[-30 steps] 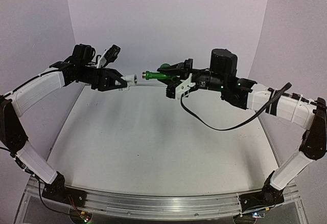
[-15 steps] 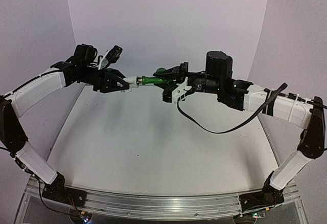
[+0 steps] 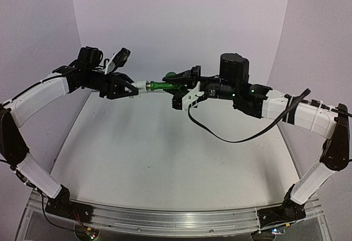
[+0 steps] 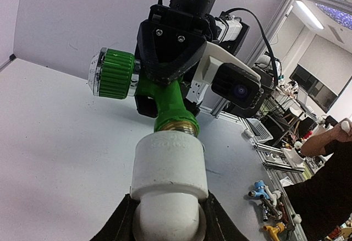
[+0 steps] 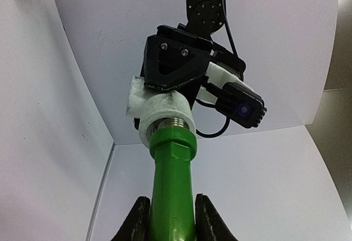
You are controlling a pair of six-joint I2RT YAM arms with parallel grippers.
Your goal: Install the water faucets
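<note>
Over the white counter [image 3: 165,158], my left fingers [image 3: 131,88] clamp the fitting [image 4: 169,164] and my right fingers [image 3: 180,84] clamp the tap [image 5: 173,186], threads at the fitting's mouth, so I should hold both coaxial and twist gently to avoid cross-threading.

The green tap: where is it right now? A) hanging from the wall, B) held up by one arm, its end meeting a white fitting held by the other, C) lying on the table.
B: the right gripper grips the green tap, whose metal thread meets the white fitting in the left gripper.
</note>
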